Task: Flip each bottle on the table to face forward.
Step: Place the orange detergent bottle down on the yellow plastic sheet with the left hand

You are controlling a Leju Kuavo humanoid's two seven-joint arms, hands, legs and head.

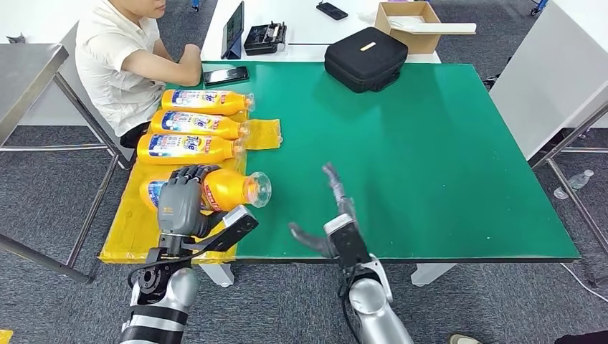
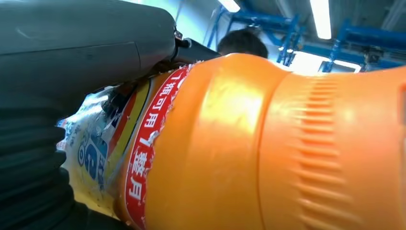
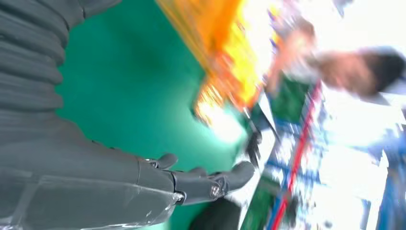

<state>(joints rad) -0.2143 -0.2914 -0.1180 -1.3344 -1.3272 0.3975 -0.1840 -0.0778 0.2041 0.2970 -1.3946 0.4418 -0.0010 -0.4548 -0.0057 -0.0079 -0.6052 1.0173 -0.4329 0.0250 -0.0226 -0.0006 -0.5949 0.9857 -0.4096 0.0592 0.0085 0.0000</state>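
From the head view, three orange bottles lie on their sides on a yellow sheet (image 1: 129, 229) spread over the left end of the green table (image 1: 430, 165), and a fourth is held above it. Three bottles (image 1: 195, 124) lie in a row at the far part of the sheet, labels up, caps pointing toward the middle of the table. The fourth bottle (image 1: 229, 189) is held in the air nearer the robot than that row, its clear cap also toward the table's middle. The left robot hand (image 1: 181, 201) grips this fourth bottle, fingers curled over its labelled body. The right robot hand (image 1: 326, 211) hovers over bare green table to the right of the fourth bottle, released, fingers spread and holding nothing. Beyond the row of bottles a person (image 1: 122, 57) in a pale shirt sits at the table's far left corner, with a phone (image 1: 225, 75) just beside their arm. At the far edge sit one black zip case (image 1: 366, 59) and one open cardboard box (image 1: 409, 25) holding something pale; what it is cannot be told.

In the left wrist view, the fourth bottle's orange body (image 2: 268, 143) and its red and blue label sit against the left robot hand (image 2: 72, 48).

In the right wrist view, the right robot hand (image 3: 143, 177) is open above the green table (image 3: 124, 86); the far scene is blurred.
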